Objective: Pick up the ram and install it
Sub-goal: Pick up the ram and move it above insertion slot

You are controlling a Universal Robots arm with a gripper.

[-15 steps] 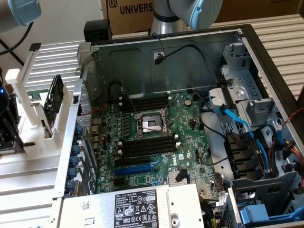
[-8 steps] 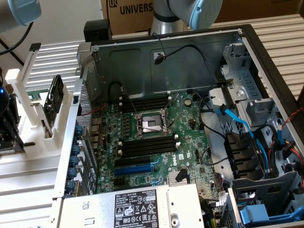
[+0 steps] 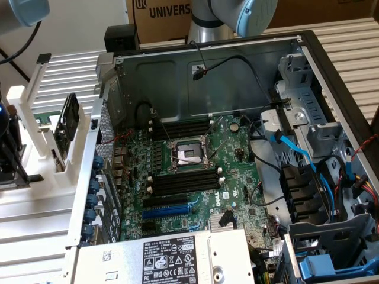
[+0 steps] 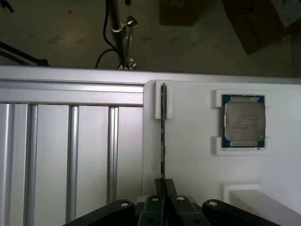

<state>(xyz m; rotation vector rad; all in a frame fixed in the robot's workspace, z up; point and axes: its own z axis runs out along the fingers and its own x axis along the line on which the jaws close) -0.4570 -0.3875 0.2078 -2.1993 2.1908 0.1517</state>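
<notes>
In the wrist view the ram [image 4: 163, 141] appears edge-on as a thin dark strip. Its far end sits in a slotted white clip [image 4: 163, 101] of a white holder [image 4: 193, 160]. My gripper [image 4: 163, 190] is shut on the near end of the ram, its black fingers [image 4: 153, 205] pressed against both faces. In the exterior view my gripper [image 3: 8, 151] is a dark body at the exterior view's far left, over the white stand [image 3: 35, 177] beside the open computer case. The motherboard's black memory slots [image 3: 180, 127] [image 3: 185, 180] lie on either side of the processor socket [image 3: 187, 155].
A processor chip [image 4: 243, 123] rests in a white nest beside the ram. A dark card [image 3: 70, 118] stands upright in the white stand. The case wall [image 3: 89, 177] separates the stand from the motherboard. Blue cables [image 3: 296, 151] and drive bays fill the exterior view's right. A slatted aluminium table [image 4: 70, 155] lies underneath.
</notes>
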